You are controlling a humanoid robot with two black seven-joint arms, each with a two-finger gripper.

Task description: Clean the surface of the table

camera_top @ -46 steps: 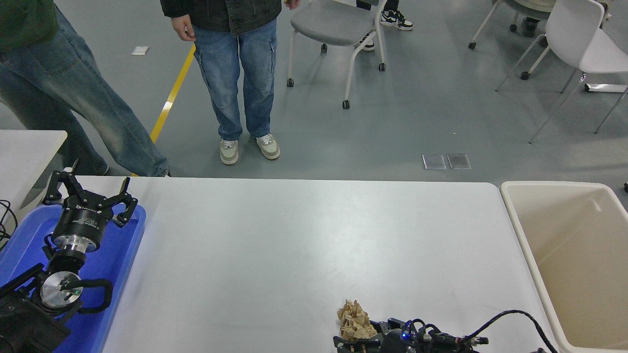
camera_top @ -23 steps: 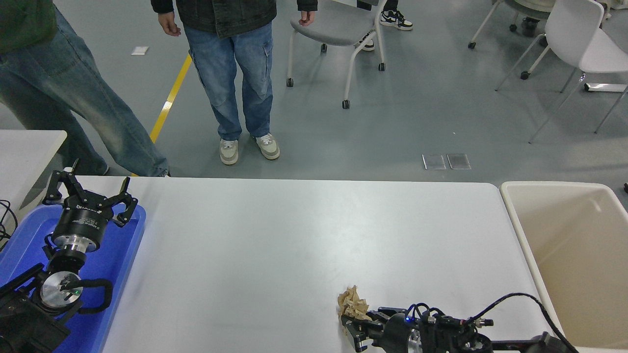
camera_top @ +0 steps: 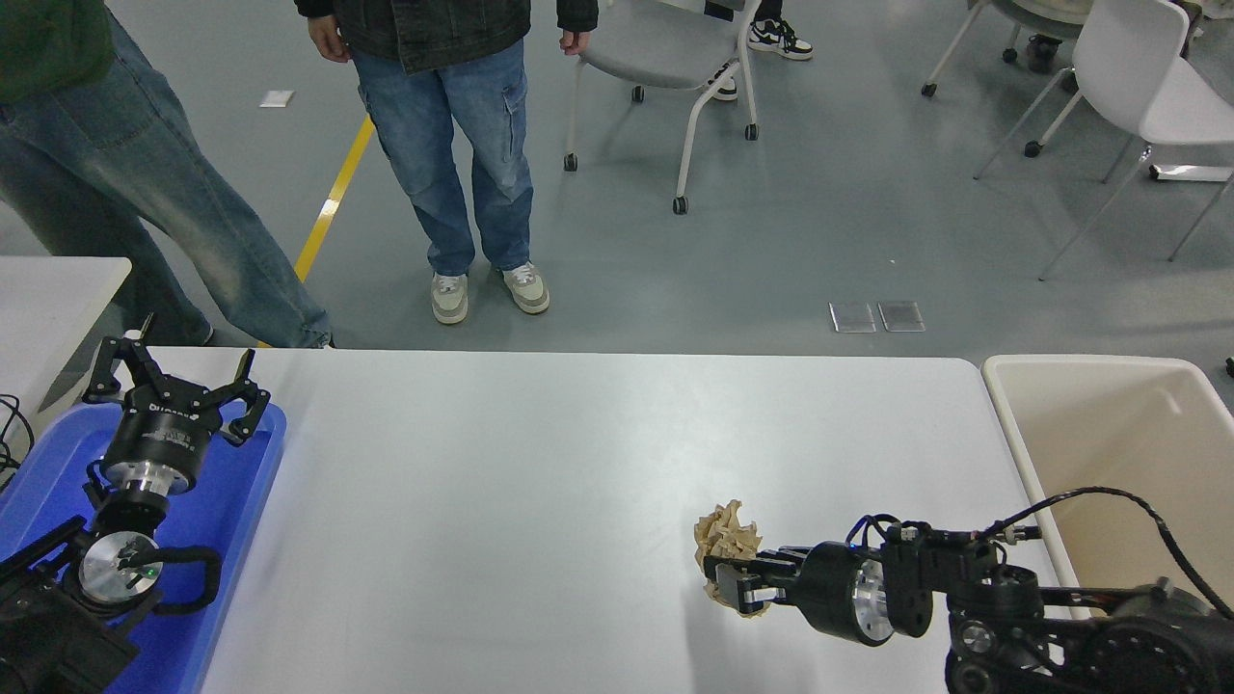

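Counter (camera_top: 540, 482): wide white-grey top filling the lower frame. Right gripper (camera_top: 735, 583): near the front right, fingers clamped on a crumpled brown paper wad (camera_top: 725, 535). Left gripper (camera_top: 174, 386): parked at far left above a blue tray (camera_top: 241, 501), fingers spread apart. Beige tub (camera_top: 1109, 424): beside the counter's right end.

My black right gripper (camera_top: 730, 581) on tan crumpled paper (camera_top: 727, 536), white-grey table surface (camera_top: 540, 463), blue tray (camera_top: 222, 520) left of it, beige tub (camera_top: 1109, 424) right.
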